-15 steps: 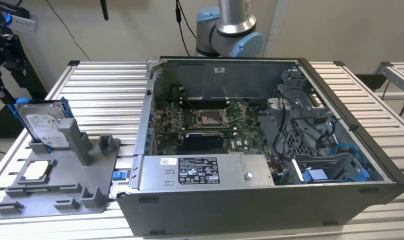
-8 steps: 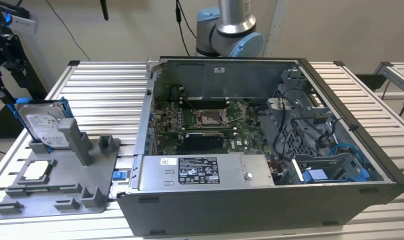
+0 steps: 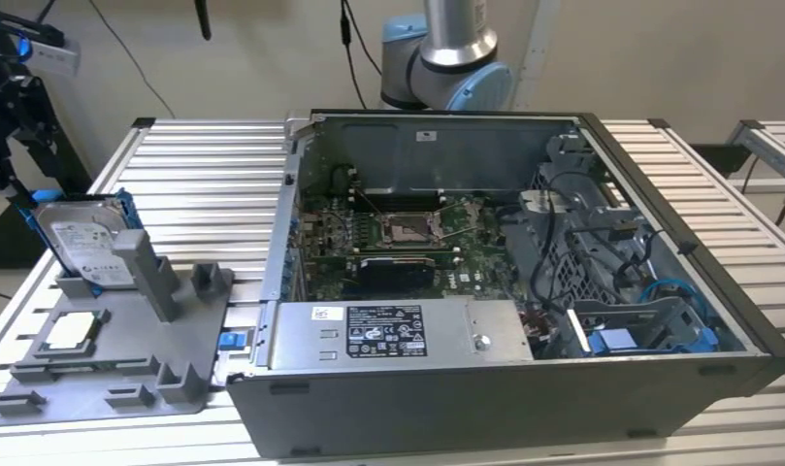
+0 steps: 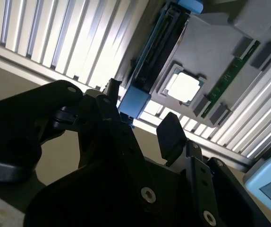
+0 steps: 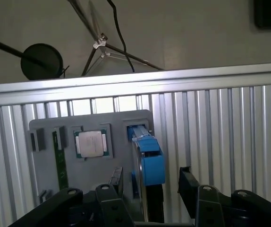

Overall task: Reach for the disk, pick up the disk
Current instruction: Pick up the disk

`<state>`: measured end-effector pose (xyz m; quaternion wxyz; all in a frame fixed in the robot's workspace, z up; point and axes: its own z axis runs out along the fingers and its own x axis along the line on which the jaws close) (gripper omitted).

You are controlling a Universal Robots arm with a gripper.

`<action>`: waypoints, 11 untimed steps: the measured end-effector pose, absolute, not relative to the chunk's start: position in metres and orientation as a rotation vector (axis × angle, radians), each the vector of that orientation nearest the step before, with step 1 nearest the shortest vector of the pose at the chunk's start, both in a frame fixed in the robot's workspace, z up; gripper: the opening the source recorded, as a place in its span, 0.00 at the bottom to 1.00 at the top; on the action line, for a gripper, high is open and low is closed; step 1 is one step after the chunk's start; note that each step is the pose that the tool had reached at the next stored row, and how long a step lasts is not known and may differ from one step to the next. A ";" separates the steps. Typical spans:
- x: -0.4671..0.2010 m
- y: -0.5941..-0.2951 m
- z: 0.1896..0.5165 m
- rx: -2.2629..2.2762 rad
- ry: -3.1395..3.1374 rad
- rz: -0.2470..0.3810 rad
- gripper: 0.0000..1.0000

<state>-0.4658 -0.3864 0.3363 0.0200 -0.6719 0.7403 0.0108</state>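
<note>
While the end effector [image 5: 150,177] hangs with its jaws spread wide and nothing held, the disk [image 5: 148,158] stands on edge in a slot of the grey fixture tray [image 5: 46,125]. Both wrist views show it edge-on, with the two black fingers [image 5: 188,182] set to either side of its line and apart from it. In the exterior view the disk [image 3: 84,243] is at the middle left of the frame, on the tray that lies on the slatted bench [image 3: 198,165], to the exterior view's left of the open computer case [image 3: 496,388]. The likeliest trouble, as I judge it, is a slightly skewed approach. A fingertip could land on the blue carrier's upper edge instead of passing beside it, tipping the disk in its slot or jamming it against the grey post [image 3: 147,272] just beside it. A grip taken mostly on the plastic frame could also slip. The chip [image 5: 92,143] lies near enough on the tray to be clipped by a wide finger. The post hides the disk's lower part, the fingertip pads are masked by the tool's own body, and the height left above the disk is hard to judge.
</note>
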 end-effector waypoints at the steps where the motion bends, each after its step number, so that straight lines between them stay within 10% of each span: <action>1: -0.466 -0.386 0.335 -2.085 2.296 0.034 1.00; 11: -0.461 -0.385 0.319 -2.116 2.274 0.039 1.00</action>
